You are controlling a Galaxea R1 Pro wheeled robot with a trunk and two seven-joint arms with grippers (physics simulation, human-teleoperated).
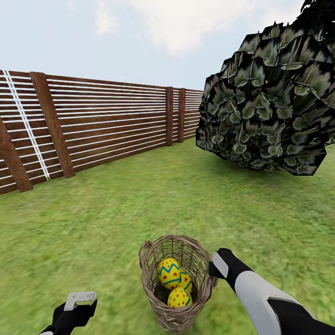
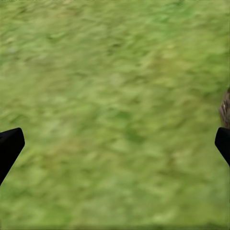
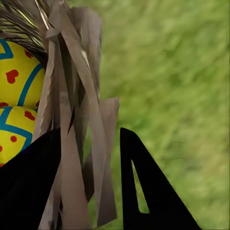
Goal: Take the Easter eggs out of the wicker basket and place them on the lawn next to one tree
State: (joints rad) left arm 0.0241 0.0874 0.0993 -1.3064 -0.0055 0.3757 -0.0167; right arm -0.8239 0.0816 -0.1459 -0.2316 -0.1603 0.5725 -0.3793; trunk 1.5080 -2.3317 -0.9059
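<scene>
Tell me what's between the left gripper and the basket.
Only bare lawn, per the head view: the left gripper hangs open beside the wicker basket, apart from it.

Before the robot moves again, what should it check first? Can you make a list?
1. All three eggs in the basket: ok, three show.
2. Right gripper on the basket rim: ok, fingers straddle the wicker wall.
3. Grip is firm: cannot tell.
4. Left gripper free: ok, open over bare lawn.
5. Basket upright: ok, its mouth faces up.
6. Tree in sight: ok, foliage ahead to the right, trunk hidden.
</scene>
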